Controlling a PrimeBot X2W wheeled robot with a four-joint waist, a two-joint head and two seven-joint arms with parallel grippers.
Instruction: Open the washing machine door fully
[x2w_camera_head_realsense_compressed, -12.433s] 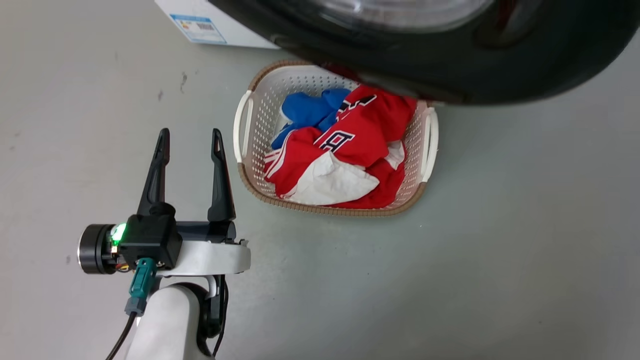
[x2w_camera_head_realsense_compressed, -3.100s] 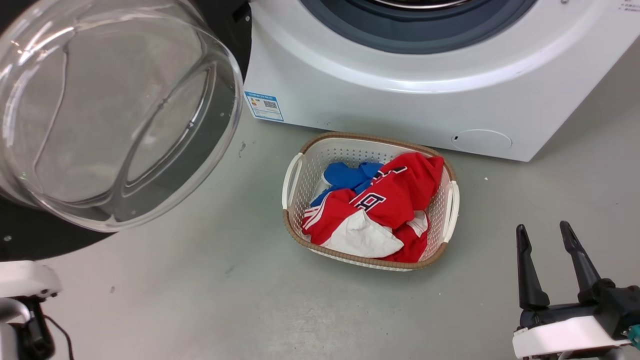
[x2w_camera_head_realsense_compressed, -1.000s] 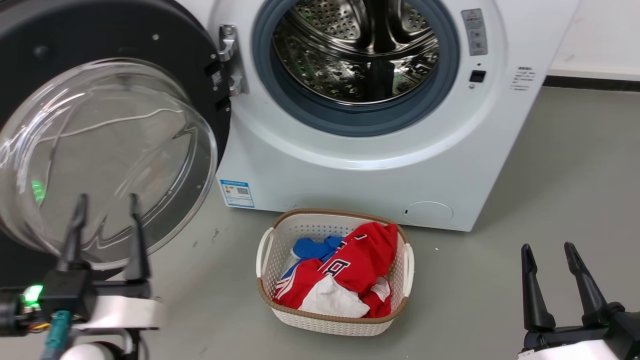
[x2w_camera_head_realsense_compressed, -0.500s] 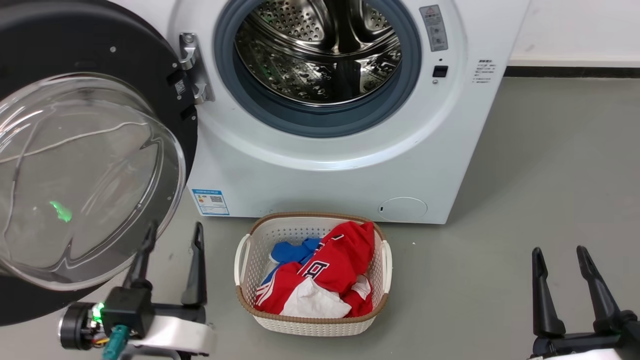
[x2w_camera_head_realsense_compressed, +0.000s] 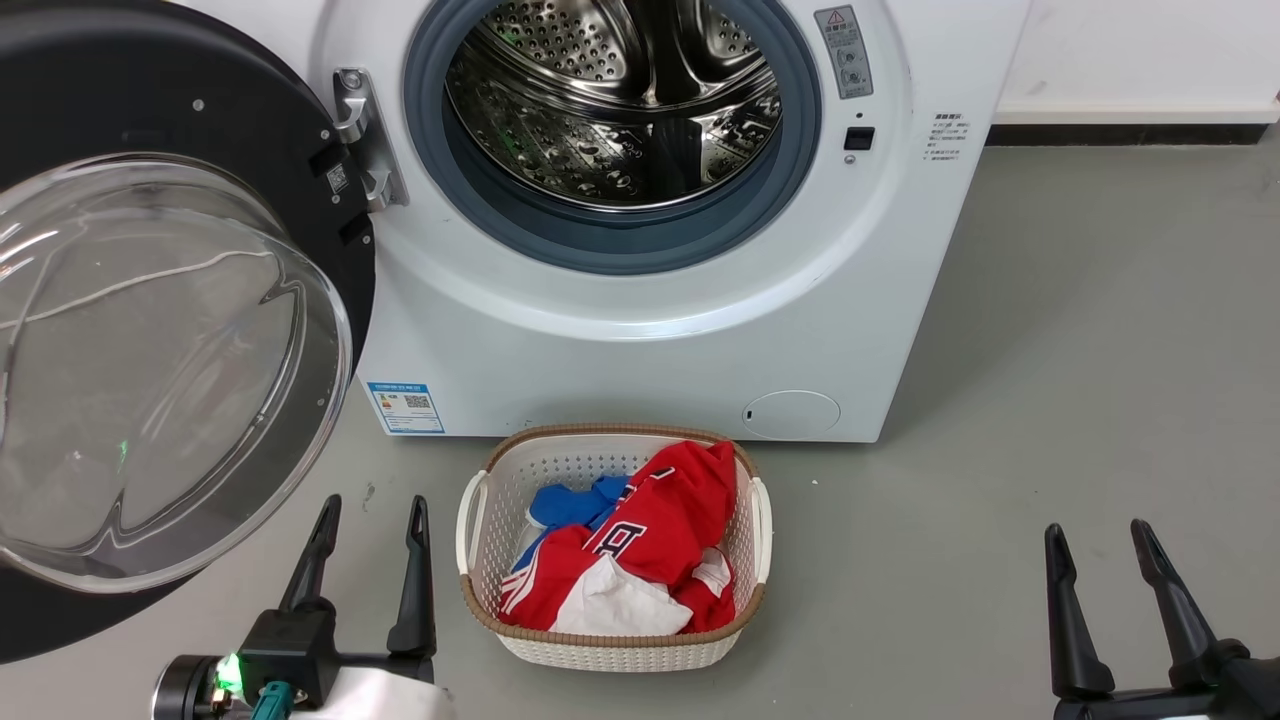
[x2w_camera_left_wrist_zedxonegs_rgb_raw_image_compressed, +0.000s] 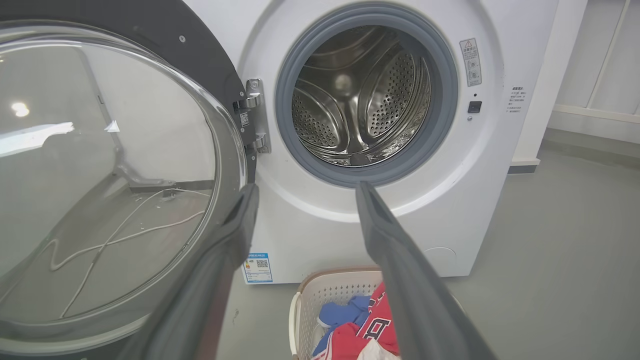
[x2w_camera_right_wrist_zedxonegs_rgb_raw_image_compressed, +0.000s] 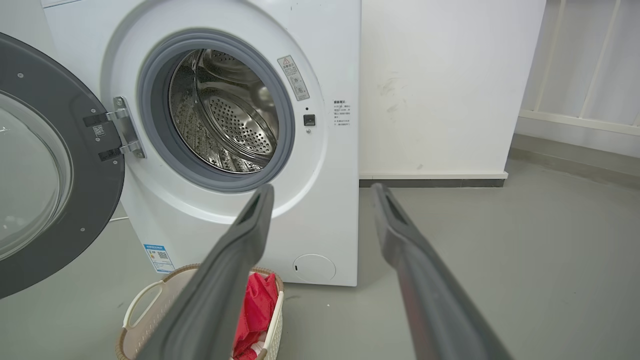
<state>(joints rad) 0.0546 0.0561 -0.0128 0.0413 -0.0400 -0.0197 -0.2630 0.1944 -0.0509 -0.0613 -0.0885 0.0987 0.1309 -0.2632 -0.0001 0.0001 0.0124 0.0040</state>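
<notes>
Washing machine door, logged with its parent, the washing machine, the biggest item: a white front-loader with its drum bare to the room.
Door: round, black-rimmed, with a clear bowl bulging outward. It hangs on the hinge at the robot's left of the opening and is swung wide, well off it. I can't quite tell from this angle whether it sits at the hinge stop.
Laundry basket: on the floor just before the machine, with red and blue clothes inside.
Left gripper: fingers apart, empty, low near the door's lower edge, not touching it.
Right gripper: fingers apart, empty, well off to the right.
Handling note: should any swing remain, I'd press one left finger on the black rim far from the hinge, not on the glass. Follow the arc slowly, stop at resistance, and mind the basket.
</notes>
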